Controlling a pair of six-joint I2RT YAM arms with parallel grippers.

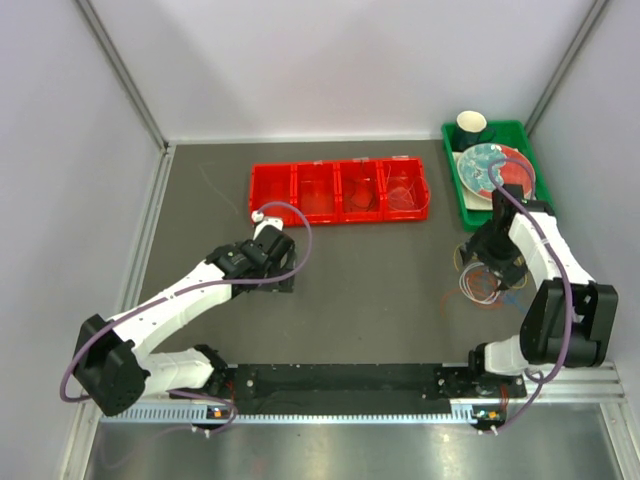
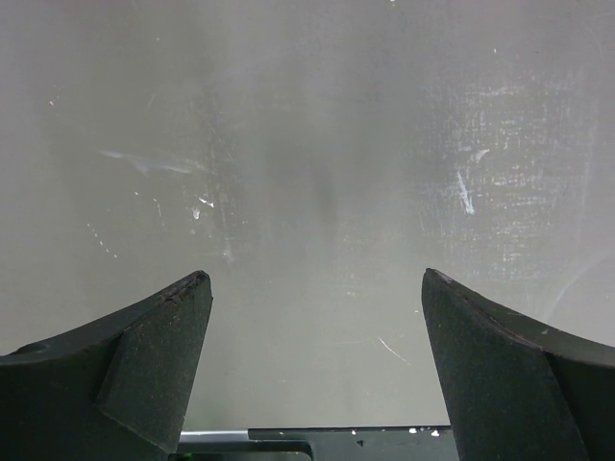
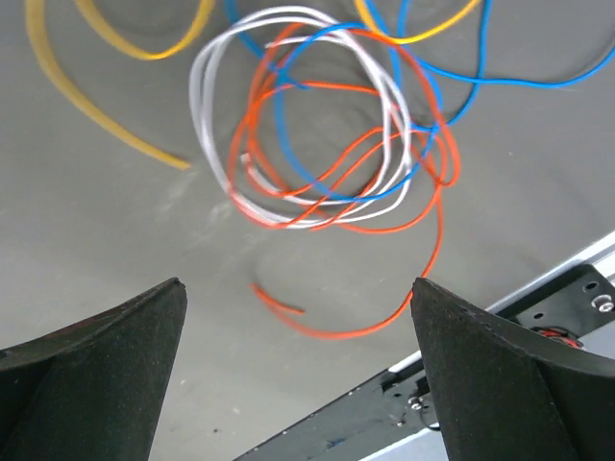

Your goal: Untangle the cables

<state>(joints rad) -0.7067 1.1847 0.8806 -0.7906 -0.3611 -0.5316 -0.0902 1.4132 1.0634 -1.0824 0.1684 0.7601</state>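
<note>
Left jaws and right jaws stand released, empty, with the tangled white, red, blue and yellow cables [image 3: 288,219] seemingly loose on the tabletop [image 3: 106,240], upper centre of the right-wrist view.

The left claw [image 2: 312,280] and the right claw [image 3: 298,284] both point downward, each with jaws spread wide.

Beyond the jaws of the right gripper [image 3: 298,284], the yellow cable [image 3: 96,113] and the blue cable [image 3: 519,82] run off the top edge, so their far loops go unseen. Between the jaws, the red cable [image 3: 279,300] ends in a blurred smear. Seen from above, the right arm [image 1: 538,245] hides part of the tangle [image 1: 482,285], its strands too fine to separate.
</note>
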